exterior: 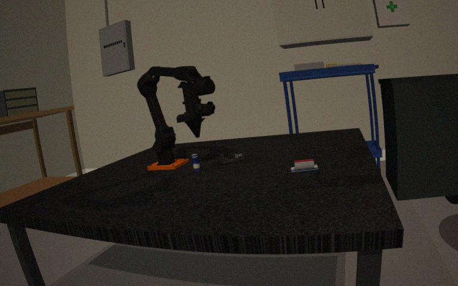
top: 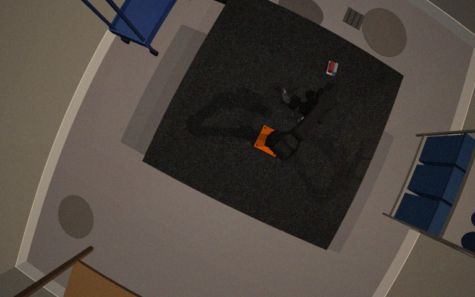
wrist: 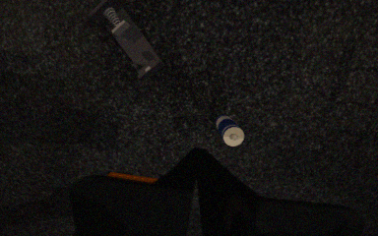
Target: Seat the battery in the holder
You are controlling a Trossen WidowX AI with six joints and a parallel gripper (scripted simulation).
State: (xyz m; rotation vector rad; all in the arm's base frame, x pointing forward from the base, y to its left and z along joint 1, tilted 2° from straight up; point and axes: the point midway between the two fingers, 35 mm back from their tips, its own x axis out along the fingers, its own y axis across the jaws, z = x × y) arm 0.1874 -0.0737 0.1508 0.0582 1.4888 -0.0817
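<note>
The fingers [exterior: 197, 129] are closing tip to tip and holding nothing, pointing down above the dark surface [exterior: 216, 198] [wrist: 295, 59] [top: 217, 167]; just beyond them, untouched, the blue-and-white battery [exterior: 195, 162] [wrist: 230, 131] [top: 300, 119] is standing upright; farther off, the holder [exterior: 232, 159] [wrist: 133, 44] [top: 285, 95] is lying with its spring showing, its dark outline blurring into the surface; the arm is partly hiding the orange base plate [top: 260, 140] [exterior: 153, 167] [wrist: 130, 177].

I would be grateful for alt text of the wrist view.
A blue-and-white cylindrical battery stands upright on a dark speckled tabletop, apart from an empty grey holder with a coiled spring; the closed black gripper fills the foreground.
</note>
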